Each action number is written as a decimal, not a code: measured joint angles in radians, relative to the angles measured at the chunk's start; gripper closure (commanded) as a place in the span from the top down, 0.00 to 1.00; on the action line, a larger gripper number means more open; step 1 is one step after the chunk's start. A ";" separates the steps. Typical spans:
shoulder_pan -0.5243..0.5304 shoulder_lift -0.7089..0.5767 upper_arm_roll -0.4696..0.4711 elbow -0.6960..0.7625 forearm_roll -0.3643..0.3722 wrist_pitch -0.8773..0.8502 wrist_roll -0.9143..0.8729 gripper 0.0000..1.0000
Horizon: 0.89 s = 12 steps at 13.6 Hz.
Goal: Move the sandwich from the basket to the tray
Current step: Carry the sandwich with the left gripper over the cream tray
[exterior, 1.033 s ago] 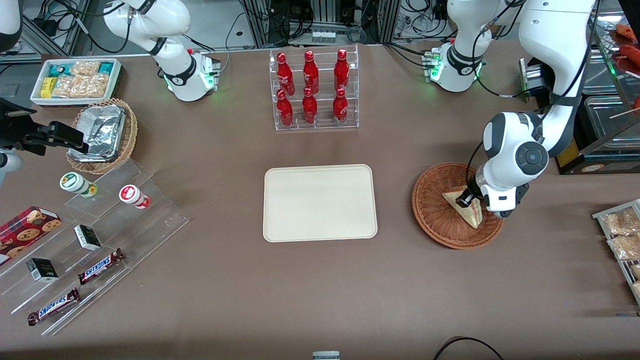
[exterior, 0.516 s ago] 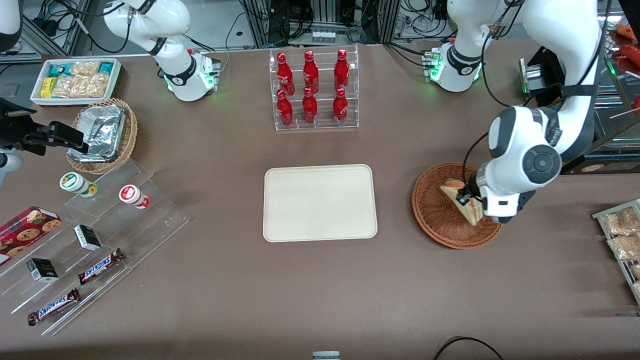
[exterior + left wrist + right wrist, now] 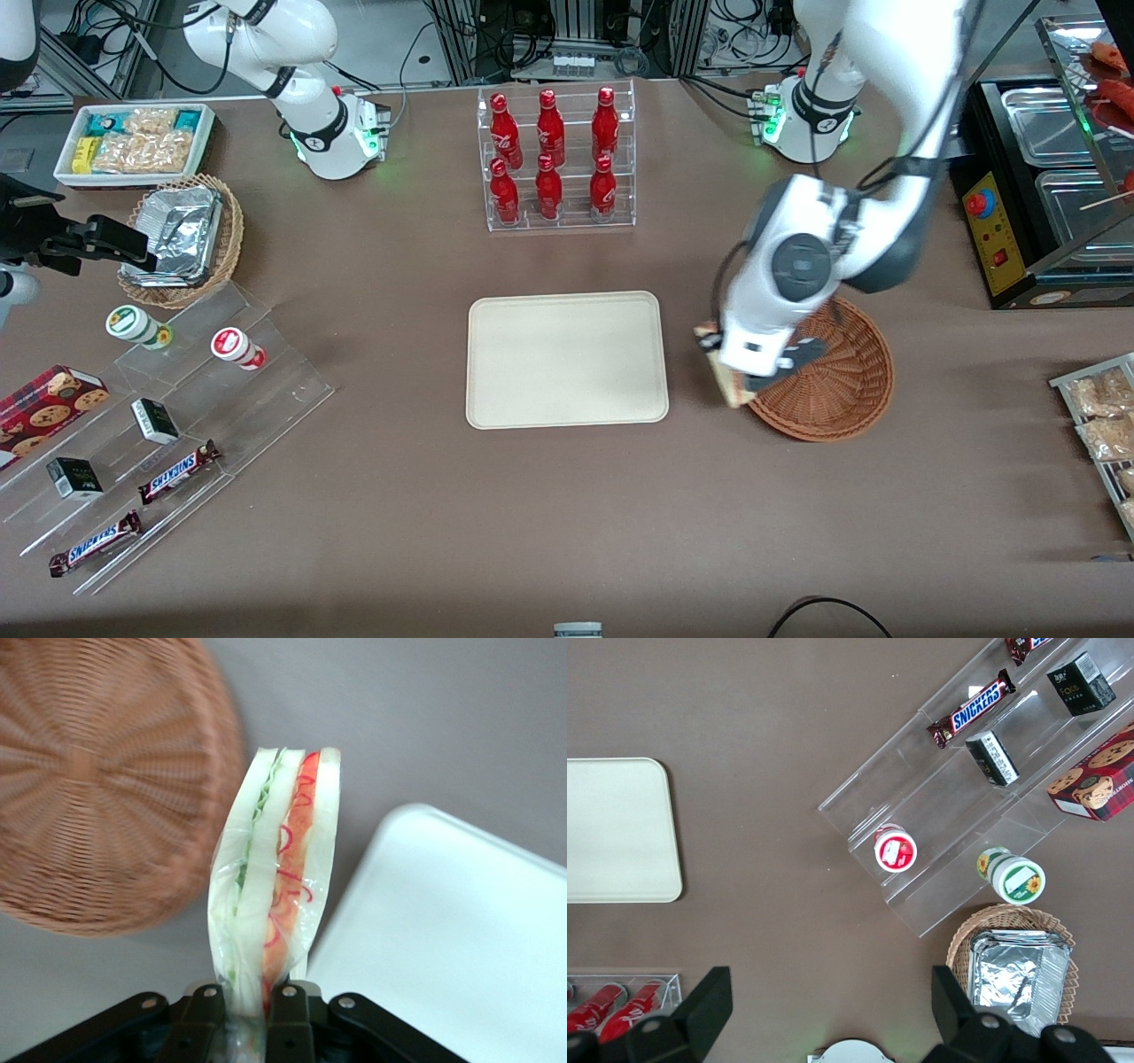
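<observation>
My left gripper (image 3: 742, 377) is shut on the sandwich (image 3: 719, 361), a plastic-wrapped wedge of pale bread with red, orange and green layers. It holds the sandwich in the air over the table between the basket (image 3: 842, 381) and the tray (image 3: 567, 359). In the left wrist view the sandwich (image 3: 276, 877) stands up from between the gripper (image 3: 250, 1010) fingers, with the empty reddish-brown basket (image 3: 97, 780) on one side and the cream tray (image 3: 461, 930) on the other. The arm's wrist hides part of the basket in the front view.
A clear rack of red bottles (image 3: 554, 159) stands farther from the front camera than the tray. Toward the parked arm's end lie a foil-lined wicker basket (image 3: 182, 237), a white tub of snacks (image 3: 133, 142) and acrylic steps with candy bars (image 3: 168, 416). Metal pans (image 3: 1054, 133) stand toward the working arm's end.
My gripper has lifted the sandwich out of the basket and carried it sideways toward the tray, past the basket's rim. The basket is now empty.
</observation>
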State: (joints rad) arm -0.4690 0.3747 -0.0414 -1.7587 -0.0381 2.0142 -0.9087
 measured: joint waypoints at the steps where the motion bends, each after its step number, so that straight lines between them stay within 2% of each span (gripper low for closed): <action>1: -0.038 0.034 -0.001 0.032 0.011 0.016 0.009 0.00; 3: -0.095 0.111 -0.001 0.098 0.032 0.041 0.033 0.00; 9: -0.211 0.307 -0.001 0.340 0.035 0.050 0.002 0.00; 12: -0.232 0.361 -0.018 0.404 0.006 0.049 -0.008 0.00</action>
State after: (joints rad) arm -0.7012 0.7360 -0.0595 -1.3545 -0.0324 2.0631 -0.9163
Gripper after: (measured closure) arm 0.846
